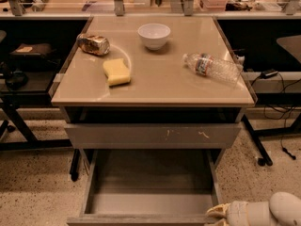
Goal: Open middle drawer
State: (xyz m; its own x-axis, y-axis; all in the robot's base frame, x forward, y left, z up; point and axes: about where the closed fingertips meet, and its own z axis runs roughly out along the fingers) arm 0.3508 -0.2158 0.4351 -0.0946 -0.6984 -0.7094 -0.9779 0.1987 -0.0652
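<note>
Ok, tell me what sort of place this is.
Probably a lab or workshop: black metal-framed workbenches, loose black cables and a speckled hard floor. The robot's pale claw sits at the front right corner of the open grey drawer.

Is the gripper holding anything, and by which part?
No, it is opening. The gripper sits at the front right corner of the pulled-out middle drawer, but is not gripping it.
</note>
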